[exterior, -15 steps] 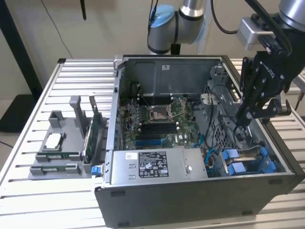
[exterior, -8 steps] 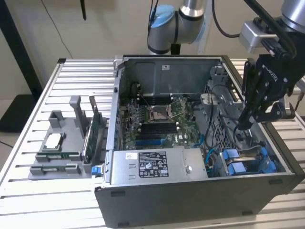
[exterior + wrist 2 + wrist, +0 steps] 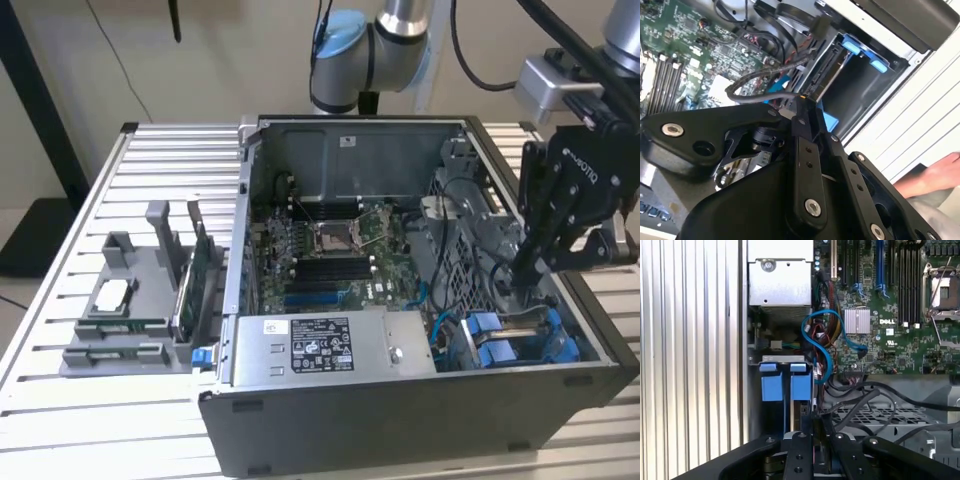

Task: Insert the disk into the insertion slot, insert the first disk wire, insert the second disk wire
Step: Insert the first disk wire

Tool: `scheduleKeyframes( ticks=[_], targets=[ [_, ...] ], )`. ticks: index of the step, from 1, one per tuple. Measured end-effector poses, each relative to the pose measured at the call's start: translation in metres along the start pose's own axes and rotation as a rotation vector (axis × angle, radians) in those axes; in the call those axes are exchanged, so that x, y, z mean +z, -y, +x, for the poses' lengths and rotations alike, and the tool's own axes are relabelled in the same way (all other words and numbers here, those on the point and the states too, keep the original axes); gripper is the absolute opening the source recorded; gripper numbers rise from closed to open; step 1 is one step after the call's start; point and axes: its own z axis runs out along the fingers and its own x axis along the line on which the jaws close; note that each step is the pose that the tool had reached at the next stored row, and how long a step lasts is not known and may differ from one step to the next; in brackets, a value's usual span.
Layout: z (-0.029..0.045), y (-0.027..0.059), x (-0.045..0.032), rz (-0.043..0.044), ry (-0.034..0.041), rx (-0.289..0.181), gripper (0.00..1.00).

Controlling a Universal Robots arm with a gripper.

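Observation:
The disk sits on edge in its blue carrier frame (image 3: 487, 335) inside the insertion slot (image 3: 530, 352), the grey bay at the case's front corner on the exterior view's right. In the second wrist view the disk's connector edge (image 3: 826, 75) faces my gripper (image 3: 805, 102), which is shut on the plug of a black disk wire (image 3: 752, 95) just short of that edge. The first wrist view has the gripper (image 3: 814, 427) beside the blue carrier tabs (image 3: 801, 386). From outside, my gripper (image 3: 520, 272) reaches down into the case over the bay.
A grey power-supply box (image 3: 320, 345) fills the case's front; the green motherboard (image 3: 330, 250) lies behind it. A blue cable (image 3: 815, 340) and black wires loop near the bay. A grey parts holder (image 3: 125, 310) stands on the slatted table. A person's hand (image 3: 935, 175) rests outside the case.

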Motion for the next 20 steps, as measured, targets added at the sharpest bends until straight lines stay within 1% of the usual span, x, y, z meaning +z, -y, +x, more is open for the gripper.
scheduleKeyframes(
  ticks=[3, 5, 8, 20],
  targets=[
    [0.0041, 0.0012, 0.0008, 0.0003, -0.0122, 0.001, 0.19],
    [0.0062, 0.0013, 0.0014, 0.0003, -0.0172, 0.001, 0.19],
    [0.0063, 0.0014, 0.0013, 0.0004, -0.0182, 0.001, 0.19],
    [0.0069, 0.0014, 0.0014, 0.0004, -0.0183, 0.001, 0.19]
  ],
)
